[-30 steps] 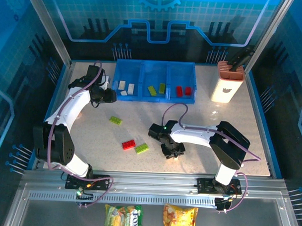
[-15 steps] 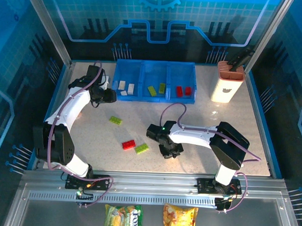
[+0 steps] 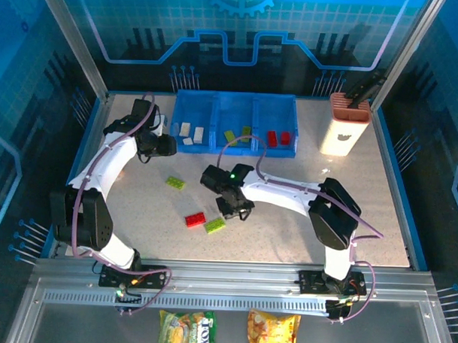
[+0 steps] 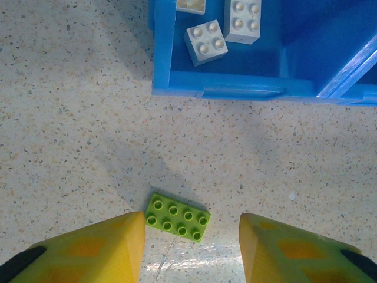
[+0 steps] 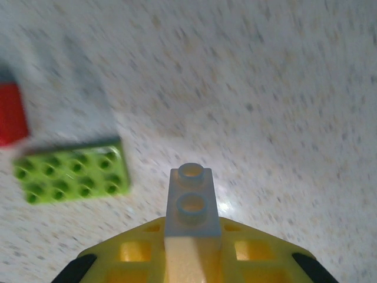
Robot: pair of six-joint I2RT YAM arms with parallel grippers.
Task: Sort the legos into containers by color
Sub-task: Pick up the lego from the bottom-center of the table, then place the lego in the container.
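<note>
Legos (image 3: 215,225), red, lime green and white: lying partly sorted in the blue tray (image 3: 216,100), partly loose on the speckled worktop (image 3: 348,213).

Tray: sitting against the far edge of the worktop, about midway between the far corners. Holding three white legos (image 3: 199,133) in the left compartment, two green legos (image 3: 230,136) in the middle one, two red legos (image 3: 272,138) in the right one.

Loose green lego (image 3: 175,182): lying flat on the worktop, left of centre, in front of the tray's left compartment and apart from its wall.

Loose red lego (image 3: 195,219) and second loose green lego (image 5: 73,171): lying just beside each other, closer to the near edge, left of centre.

Left gripper (image 3: 167,145): hovering just off the tray's near left corner. Jaws standing apart, gripping nothing; framing the loose green lego between the yellow fingers (image 4: 88,247) in the wrist view.

Right gripper (image 3: 232,205): hanging over the middle of the worktop, just right of the red and green pair. Jaws clamping a small pale lego (image 5: 191,203), showing two studs past the fingertips.

Holder (image 3: 343,130), white and terracotta: standing near the far right corner.
</note>
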